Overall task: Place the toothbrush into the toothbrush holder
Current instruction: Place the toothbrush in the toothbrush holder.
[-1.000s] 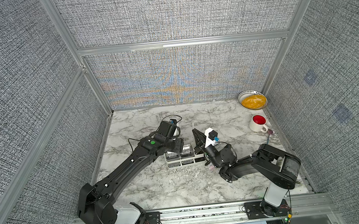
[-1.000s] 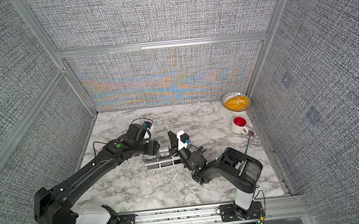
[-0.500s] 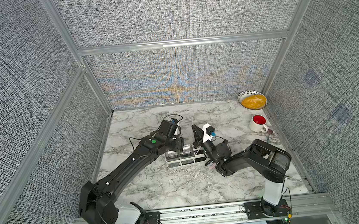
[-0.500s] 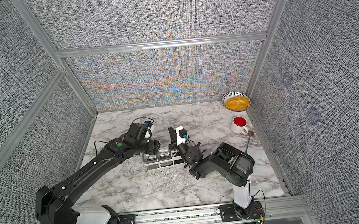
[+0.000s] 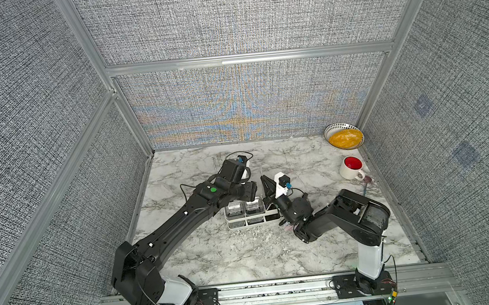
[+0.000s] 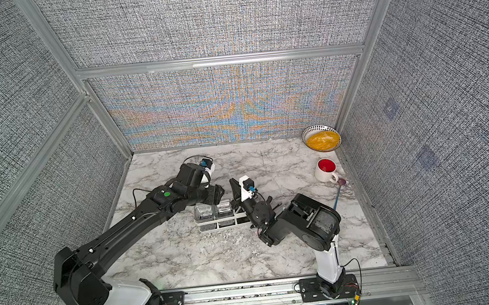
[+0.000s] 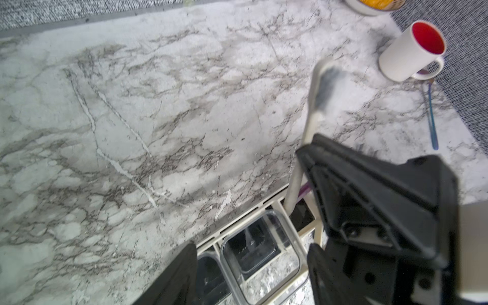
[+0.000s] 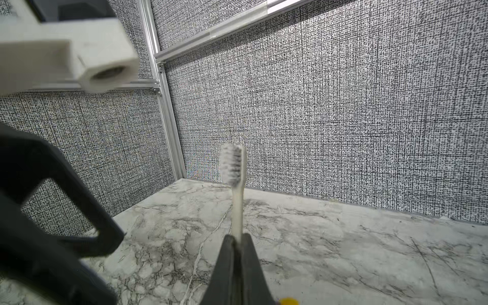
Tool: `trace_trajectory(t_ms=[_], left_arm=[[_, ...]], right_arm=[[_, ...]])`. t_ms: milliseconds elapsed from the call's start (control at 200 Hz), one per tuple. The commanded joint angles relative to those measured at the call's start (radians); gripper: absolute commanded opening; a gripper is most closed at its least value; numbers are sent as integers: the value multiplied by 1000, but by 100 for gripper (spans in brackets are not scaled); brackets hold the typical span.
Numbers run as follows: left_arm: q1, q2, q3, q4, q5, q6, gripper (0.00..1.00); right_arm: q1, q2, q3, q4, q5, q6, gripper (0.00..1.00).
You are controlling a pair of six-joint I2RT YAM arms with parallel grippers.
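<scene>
The toothbrush (image 8: 237,195) is held nearly level with its bristles toward the back wall. In the left wrist view its pale handle (image 7: 307,126) is held in the air above the end section of the holder (image 5: 251,223), the one with no clear cup. The right gripper (image 8: 237,239) pinches the handle about midway along, its jaws pressed flat against both sides, so the brush's long axis points straight out beyond the fingertips and back between the fingers, above the holder. By my reading, the coming move is for the left gripper to reach the brush and take it. The right arm is the nearer one and already carries the brush. The left gripper (image 5: 248,193) hangs just over the cup sections with its jaws spread. I cannot tell whether it touches the holder. A mug (image 5: 351,168) and a bowl (image 5: 344,136) sit close together, toward the far right corner of the marble table (image 5: 216,253).
</scene>
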Motion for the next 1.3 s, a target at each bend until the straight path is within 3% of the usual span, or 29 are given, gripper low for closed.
trace_trajectory(t_ms=[0,295,685,826,1086,1296], left_arm=[[1,24,25,83,-27,-17,70],[17,87,48,218,-38,-61,73],[52,216,86,384,128,-115,67],[53,235,107,390,181,-107,58],[53,251,101,378,220,-102,31],[52,261,88,373,212,-94,18]], right_arm=[[1,2,-3,235,-6,9,0],[2,-6,-13,236,-22,11,0],[4,-2,-17,236,-33,22,0],[4,-2,-15,235,-38,22,0],[4,-2,-12,235,-33,16,0],[4,-5,-14,235,-35,11,0]])
